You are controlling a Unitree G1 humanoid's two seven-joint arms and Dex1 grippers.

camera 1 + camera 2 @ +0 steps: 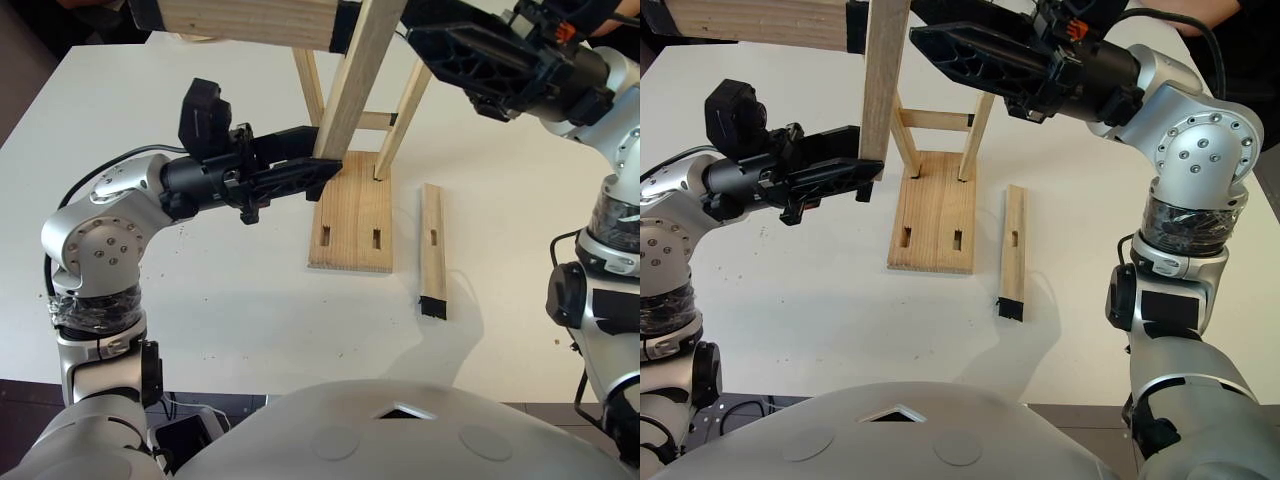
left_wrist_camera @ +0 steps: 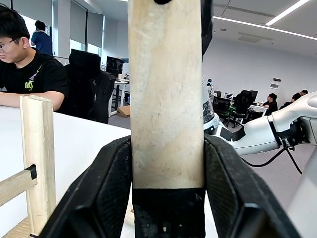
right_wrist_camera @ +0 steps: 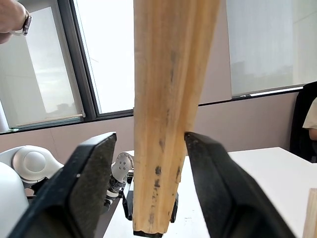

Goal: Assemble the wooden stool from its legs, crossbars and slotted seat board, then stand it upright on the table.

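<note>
Head view: the seat board (image 1: 352,235) lies flat near the middle of the table (image 1: 200,300). Two standing legs (image 1: 405,120), joined by a crossbar (image 1: 372,121), are set in the slots at its far end; the two near slots are open. A loose leg (image 1: 432,250) lies flat just beside the board, on the robot's right and not touching it. The left end effector (image 1: 322,172) is clamped on the lower end of a tilted leg (image 1: 352,80), above the board's far left corner. A broad crosspiece (image 1: 250,20) joins this leg higher up. The right end effector (image 1: 415,40) sits at the leg's upper part.

Left wrist view: both fingers (image 2: 106,193) press against the leg's sides.

Right wrist view: a wooden upright stands at the right end effector; it is not gripped.
</note>
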